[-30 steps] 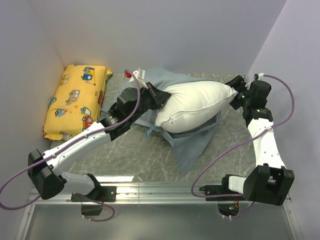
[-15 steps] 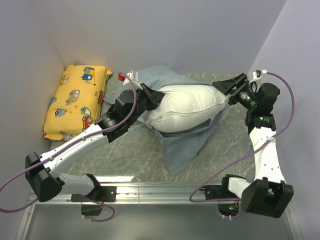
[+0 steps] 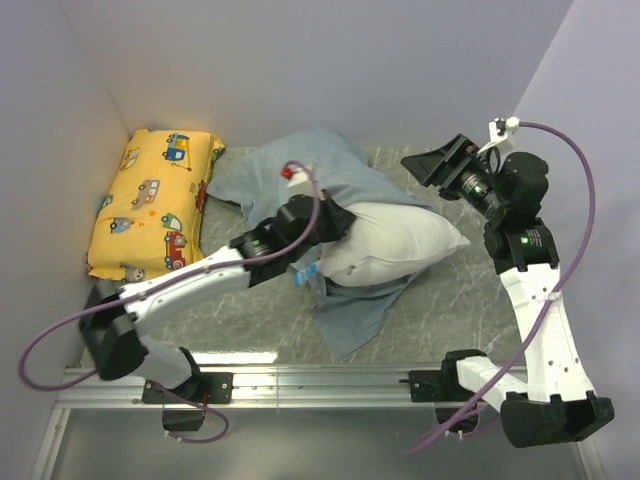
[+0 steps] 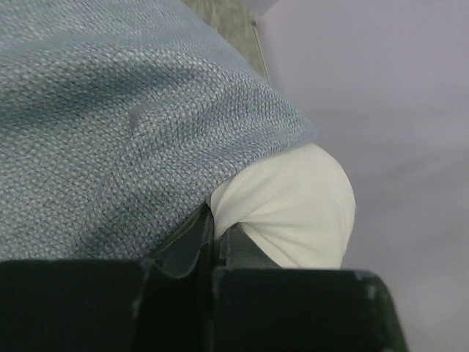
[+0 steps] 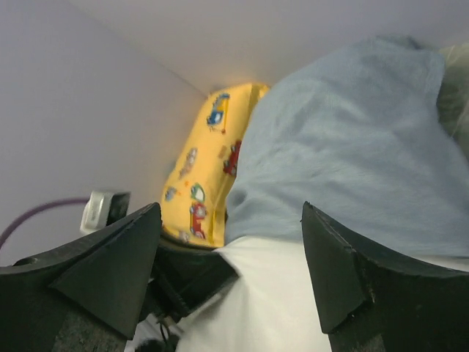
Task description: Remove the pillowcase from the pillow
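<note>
The left gripper (image 3: 338,222) is seen clamped shut on the left end of the pillow (image 3: 400,240). The right gripper (image 3: 433,166) is held wide apart and empty, raised just beyond the pillow's right corner. The pillowcase (image 3: 285,172) is spread behind and beneath the pillow. A second ago that corner was met by the right gripper, and the pillow lay farther back.

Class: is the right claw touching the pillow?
Apart. The top view shows bare table between the open right claw and the pillow.
</note>
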{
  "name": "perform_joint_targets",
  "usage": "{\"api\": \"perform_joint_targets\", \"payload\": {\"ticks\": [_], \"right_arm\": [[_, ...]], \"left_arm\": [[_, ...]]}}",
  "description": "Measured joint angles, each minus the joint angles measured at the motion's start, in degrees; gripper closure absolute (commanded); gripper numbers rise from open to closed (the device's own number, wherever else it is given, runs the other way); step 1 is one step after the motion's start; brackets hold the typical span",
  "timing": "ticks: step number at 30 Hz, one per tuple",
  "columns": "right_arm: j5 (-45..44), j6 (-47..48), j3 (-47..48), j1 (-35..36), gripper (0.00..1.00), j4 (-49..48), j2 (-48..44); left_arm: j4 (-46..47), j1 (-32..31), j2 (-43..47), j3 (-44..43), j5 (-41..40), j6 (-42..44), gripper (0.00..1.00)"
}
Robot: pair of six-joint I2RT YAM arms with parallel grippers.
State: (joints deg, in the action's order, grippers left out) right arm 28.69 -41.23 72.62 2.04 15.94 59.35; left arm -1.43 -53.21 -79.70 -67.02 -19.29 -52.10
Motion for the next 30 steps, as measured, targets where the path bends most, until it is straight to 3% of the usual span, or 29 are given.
{"api": "perform_joint_targets", "payload": {"ticks": [5,7,9,10,11,15,26,30], "right_arm": [[-6.9,4.8,0.0,3.3,0.16,6.3,-0.2],[-9.4,6.2,0.0,3.3,0.16,8.1,-0.3],[-11.4,7.4,-0.4,3.3,0.16,9.2,-0.8],[-12.7,8.2,-1.3,3.3,0.16,9.6,-1.4],[-13.3,8.7,-2.1,3.3,0.16,9.6,-2.0],[-15.8,10.1,-7.7,3.3,0.16,10.5,-5.3],[-21.2,12.3,-18.0,3.9,0.16,12.2,-11.1],[-22.6,12.7,-21.4,5.4,0.16,12.0,-12.7]], "left_arm": [[-0.5,-2.6,-13.4,-11.4,5.0,1.4,1.00],[-0.2,-2.8,-18.4,-16.1,7.8,1.9,0.94],[-0.3,-2.9,-22.1,-19.8,10.3,2.5,0.83],[-0.5,-2.9,-23.6,-21.6,11.4,3.0,0.67],[-0.5,-2.9,-24.6,-22.8,12.2,3.3,0.59],[-0.4,-2.8,-25.3,-25.1,13.6,3.7,0.36],[-3.6,5.6,-16.6,-22.7,10.4,5.3,0.25],[-11.3,9.1,-18.1,-28.9,10.9,10.5,0.20]]}}
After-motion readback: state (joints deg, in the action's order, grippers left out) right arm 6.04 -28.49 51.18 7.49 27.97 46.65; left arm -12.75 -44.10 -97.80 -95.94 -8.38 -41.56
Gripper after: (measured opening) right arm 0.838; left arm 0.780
